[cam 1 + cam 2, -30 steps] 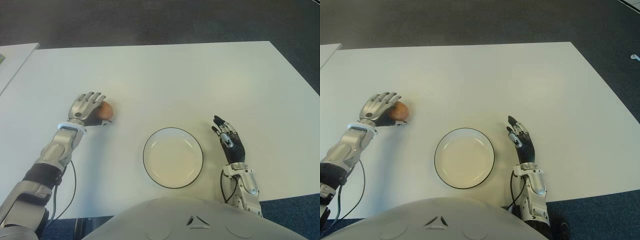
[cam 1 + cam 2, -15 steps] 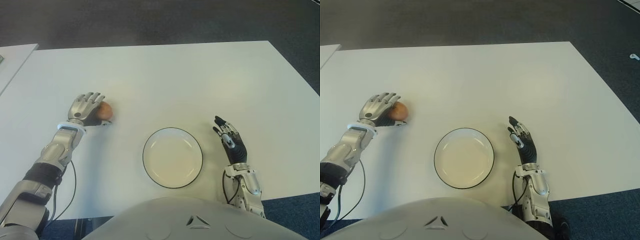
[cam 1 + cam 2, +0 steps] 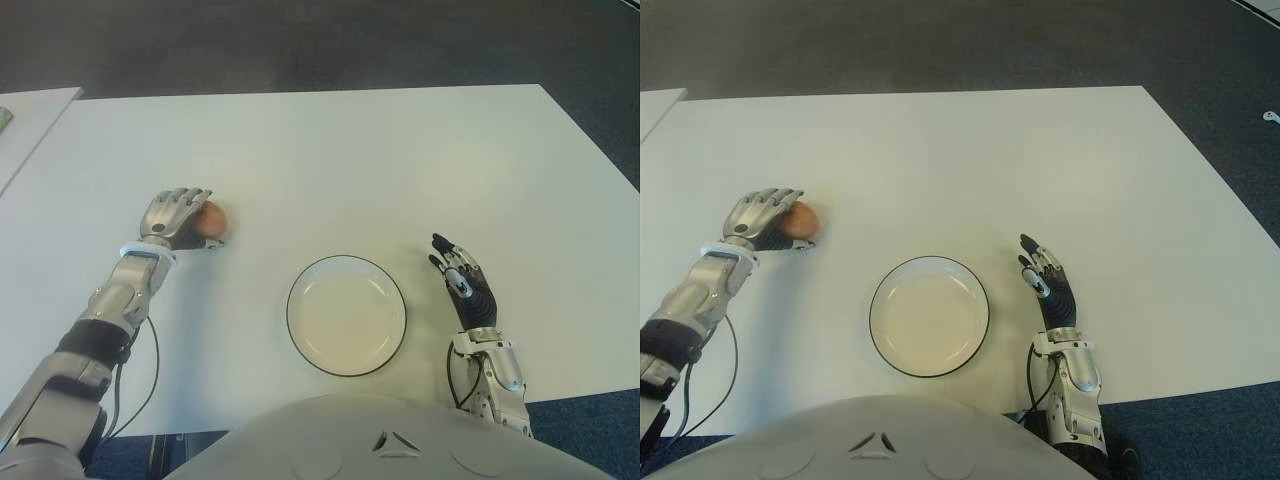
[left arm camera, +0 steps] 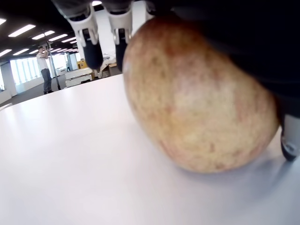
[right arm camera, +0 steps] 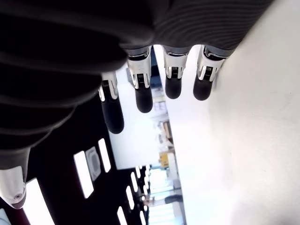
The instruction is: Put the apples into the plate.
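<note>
One reddish-brown apple sits on the white table, to the left of the plate. My left hand is around it, fingers curled over its top and thumb at its side. In the left wrist view the apple fills the picture and still touches the table, with fingertips behind it. The white, dark-rimmed plate stands near the table's front edge with nothing in it. My right hand shows just right of the plate, its fingers straight and holding nothing.
A second white table's corner shows at the far left. Dark carpet lies beyond the table's far edge. A black cable hangs by my left forearm.
My left hand's fingers have curled down tighter over the apple. The right hand has slid slightly to the right. The apple and plate have not moved.
</note>
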`<state>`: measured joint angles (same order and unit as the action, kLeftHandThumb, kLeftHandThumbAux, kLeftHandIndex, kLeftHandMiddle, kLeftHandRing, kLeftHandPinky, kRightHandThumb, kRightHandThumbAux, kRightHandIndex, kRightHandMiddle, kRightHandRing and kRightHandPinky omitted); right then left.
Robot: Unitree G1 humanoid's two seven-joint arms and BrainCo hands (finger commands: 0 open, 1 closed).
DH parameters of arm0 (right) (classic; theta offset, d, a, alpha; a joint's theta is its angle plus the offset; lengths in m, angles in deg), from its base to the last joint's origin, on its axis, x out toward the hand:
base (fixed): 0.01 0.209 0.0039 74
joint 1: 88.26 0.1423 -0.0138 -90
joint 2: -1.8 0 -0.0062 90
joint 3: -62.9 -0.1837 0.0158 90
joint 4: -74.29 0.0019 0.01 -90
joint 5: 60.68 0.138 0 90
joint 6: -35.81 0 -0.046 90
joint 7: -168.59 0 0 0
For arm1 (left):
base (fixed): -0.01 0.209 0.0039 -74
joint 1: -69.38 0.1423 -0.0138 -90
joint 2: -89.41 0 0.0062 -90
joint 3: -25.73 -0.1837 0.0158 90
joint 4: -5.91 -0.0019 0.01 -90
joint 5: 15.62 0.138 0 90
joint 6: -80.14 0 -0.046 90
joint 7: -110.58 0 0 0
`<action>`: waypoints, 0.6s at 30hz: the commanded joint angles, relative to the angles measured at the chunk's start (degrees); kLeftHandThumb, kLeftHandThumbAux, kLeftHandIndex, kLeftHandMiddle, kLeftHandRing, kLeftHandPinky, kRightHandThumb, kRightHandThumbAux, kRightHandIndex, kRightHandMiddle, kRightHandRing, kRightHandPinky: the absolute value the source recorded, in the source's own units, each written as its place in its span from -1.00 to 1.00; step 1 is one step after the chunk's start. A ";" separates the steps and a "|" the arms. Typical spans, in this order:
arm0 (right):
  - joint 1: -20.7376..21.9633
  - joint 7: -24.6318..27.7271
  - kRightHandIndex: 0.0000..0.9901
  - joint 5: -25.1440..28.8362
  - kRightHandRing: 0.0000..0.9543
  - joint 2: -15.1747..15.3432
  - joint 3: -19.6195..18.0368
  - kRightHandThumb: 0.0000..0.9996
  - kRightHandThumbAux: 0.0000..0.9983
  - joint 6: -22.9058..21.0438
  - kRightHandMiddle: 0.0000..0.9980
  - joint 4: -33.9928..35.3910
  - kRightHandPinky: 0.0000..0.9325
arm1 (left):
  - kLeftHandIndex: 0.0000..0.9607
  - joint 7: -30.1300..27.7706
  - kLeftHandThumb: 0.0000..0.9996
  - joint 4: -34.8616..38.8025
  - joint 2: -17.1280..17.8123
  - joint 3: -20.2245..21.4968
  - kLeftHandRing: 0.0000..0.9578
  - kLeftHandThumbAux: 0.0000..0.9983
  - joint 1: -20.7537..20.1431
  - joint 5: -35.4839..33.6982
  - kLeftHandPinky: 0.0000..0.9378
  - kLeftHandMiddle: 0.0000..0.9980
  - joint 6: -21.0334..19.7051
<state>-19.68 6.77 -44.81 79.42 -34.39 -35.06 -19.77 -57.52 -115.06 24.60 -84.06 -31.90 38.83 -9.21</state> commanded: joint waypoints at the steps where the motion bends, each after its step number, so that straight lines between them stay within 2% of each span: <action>1: -0.77 -0.63 -0.49 0.45 -0.95 0.02 -0.61 -0.48 0.05 -2.51 -0.75 -1.06 -1.00 | -0.20 -4.34 0.55 -5.88 -1.26 -4.01 0.19 0.30 1.49 0.12 0.18 -0.04 0.43; 5: -0.43 -1.35 -0.49 0.75 -0.98 -0.55 -1.05 -0.42 0.04 -3.21 -0.79 -1.27 -1.00 | -0.14 -5.55 0.66 -3.63 -0.54 -4.22 0.38 0.32 2.56 -1.06 0.40 0.00 0.07; 18: -0.10 -0.51 -0.52 1.57 -0.99 -0.24 -1.27 -0.35 0.05 -4.28 -0.81 -1.21 -1.00 | -0.13 -7.63 0.71 1.16 -0.17 -3.86 0.56 0.33 4.50 -3.59 0.58 0.02 -2.49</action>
<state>-19.17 6.16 -44.24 79.33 -35.38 -36.94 -19.65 -60.30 -112.84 25.48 -85.44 -32.08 35.90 -11.99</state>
